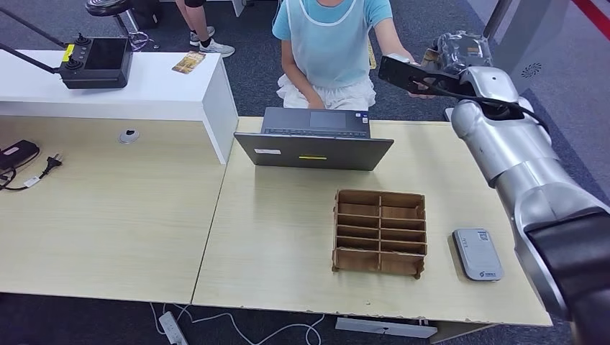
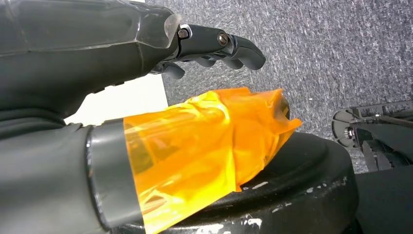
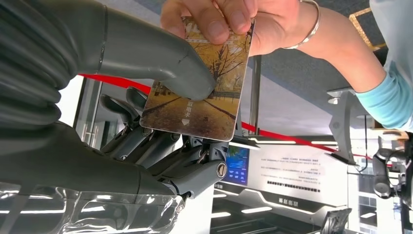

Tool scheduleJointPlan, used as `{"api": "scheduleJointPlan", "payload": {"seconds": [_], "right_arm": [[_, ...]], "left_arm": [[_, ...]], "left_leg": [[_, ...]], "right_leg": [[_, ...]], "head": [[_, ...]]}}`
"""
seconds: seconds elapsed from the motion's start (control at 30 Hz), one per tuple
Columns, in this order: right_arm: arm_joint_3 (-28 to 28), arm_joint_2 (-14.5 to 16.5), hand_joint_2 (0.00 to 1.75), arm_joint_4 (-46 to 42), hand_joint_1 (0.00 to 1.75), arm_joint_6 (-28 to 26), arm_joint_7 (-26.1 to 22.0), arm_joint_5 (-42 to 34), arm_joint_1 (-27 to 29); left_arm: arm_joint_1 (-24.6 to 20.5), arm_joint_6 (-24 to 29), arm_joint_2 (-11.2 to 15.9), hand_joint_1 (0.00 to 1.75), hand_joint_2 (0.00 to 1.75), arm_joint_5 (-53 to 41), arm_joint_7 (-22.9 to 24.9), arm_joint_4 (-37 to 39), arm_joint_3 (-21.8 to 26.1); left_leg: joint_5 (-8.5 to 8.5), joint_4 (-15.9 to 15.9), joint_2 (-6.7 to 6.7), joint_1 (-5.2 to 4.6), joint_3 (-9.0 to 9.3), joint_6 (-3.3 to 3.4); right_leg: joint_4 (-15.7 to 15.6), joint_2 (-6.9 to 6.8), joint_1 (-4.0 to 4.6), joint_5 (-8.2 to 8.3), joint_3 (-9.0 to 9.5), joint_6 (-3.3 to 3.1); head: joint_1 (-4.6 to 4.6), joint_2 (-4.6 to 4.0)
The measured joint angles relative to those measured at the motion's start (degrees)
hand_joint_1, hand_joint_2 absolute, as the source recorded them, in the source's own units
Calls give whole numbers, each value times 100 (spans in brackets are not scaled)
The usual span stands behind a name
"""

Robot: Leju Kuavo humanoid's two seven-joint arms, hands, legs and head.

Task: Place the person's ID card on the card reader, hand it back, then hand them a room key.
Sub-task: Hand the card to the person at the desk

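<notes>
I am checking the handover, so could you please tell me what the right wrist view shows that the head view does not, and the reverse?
Right wrist view alone: the card with its autumn tree print, pinched between the right hand's thumb and fingers, while the person's hand also grips its other end, a bracelet on that wrist.

Head view alone: the desk with the laptop, wooden organizer and grey card reader, with the person seated behind the laptop.

Both: the right hand raised to meet the person's hand.
</notes>
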Motion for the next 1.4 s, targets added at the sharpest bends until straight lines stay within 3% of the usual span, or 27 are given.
{"api": "scheduleJointPlan", "payload": {"seconds": [0.07,0.1,0.5,0.63,0.77,0.9,1.03,1.4], "right_arm": [[-4,2,175,10,34,5,1,-2,4],[-9,2,175,15,0,7,5,-5,5],[-221,4,175,-32,0,-322,260,-12,39],[-521,11,175,-224,0,-667,500,-458,180],[-1092,42,0,-635,0,-945,607,-1152,422],[-1554,82,0,-1037,0,-732,568,-1683,643],[-1879,116,0,-1404,0,-571,202,-2399,949],[-2566,36,0,-3298,0,-184,-686,-4851,2340]], "left_arm": [[0,2,0,0,0,0,0,0,0],[0,2,0,0,0,1,0,0,0],[1,6,0,0,0,37,0,0,0],[1,54,-2,0,0,53,2,0,0],[2,117,-5,0,0,98,22,0,0],[3,166,-11,0,0,151,51,0,0],[3,195,-18,0,0,197,52,0,1],[12,263,-52,0,0,362,50,0,69]], "left_leg": [[0,0,0,0,0,0],[0,0,0,0,0,0],[0,0,0,0,0,0],[0,0,-1,0,0,0],[0,0,-1,0,-1,0],[0,0,0,0,-1,0],[0,0,-1,1,0,0],[-2,0,-3,0,-1,2]], "right_leg": [[0,0,0,0,0,0],[0,0,0,0,0,0],[0,0,0,0,0,0],[0,-1,0,0,0,0],[0,0,0,0,0,0],[0,0,0,0,0,0],[0,0,1,0,0,0],[-6,-4,0,-2,-1,1]], "head": [[0,0],[0,0],[0,0],[0,0],[0,0],[-1,0],[-1,0],[1,0]]}}
